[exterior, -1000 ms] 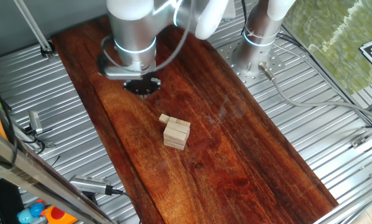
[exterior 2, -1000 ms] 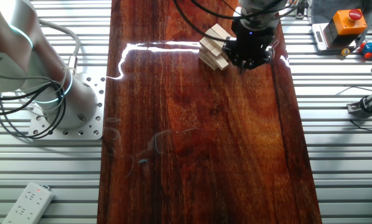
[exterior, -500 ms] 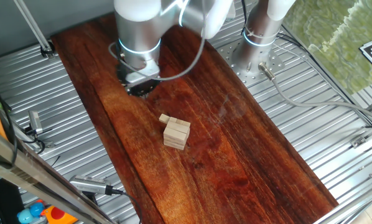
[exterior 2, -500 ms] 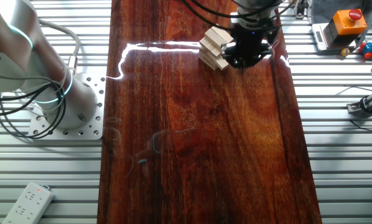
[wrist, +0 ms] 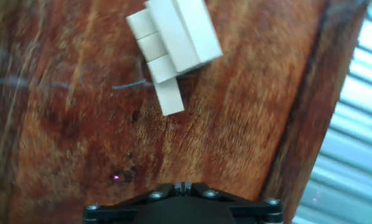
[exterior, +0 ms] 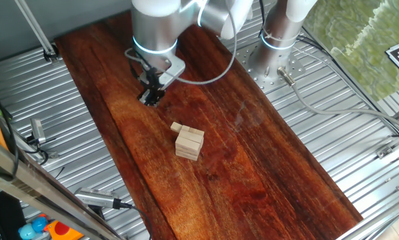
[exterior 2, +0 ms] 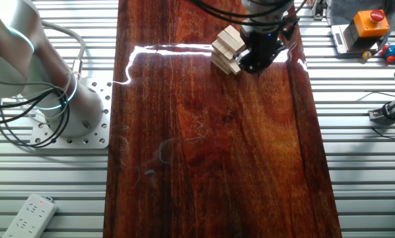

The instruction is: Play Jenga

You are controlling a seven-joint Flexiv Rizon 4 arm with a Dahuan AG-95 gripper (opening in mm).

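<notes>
- A small Jenga stack (exterior: 189, 143) of pale wooden blocks stood on the dark wooden tabletop (exterior: 253, 167), with one block (wrist: 168, 97) jutting out of its side near the top.
- The robot's hand (exterior: 151, 97) hung over the tabletop near the stack, apart from it and touching nothing.
- In the hand view the stack sat near the top edge, the jutting block pointing back toward the hand.
- To do this step well, the hand probably needed to line up squarely with the jutting block and draw it out slowly, so the other blocks did not shift.
- The fingers stood closed; they appeared to hold nothing.
</notes>
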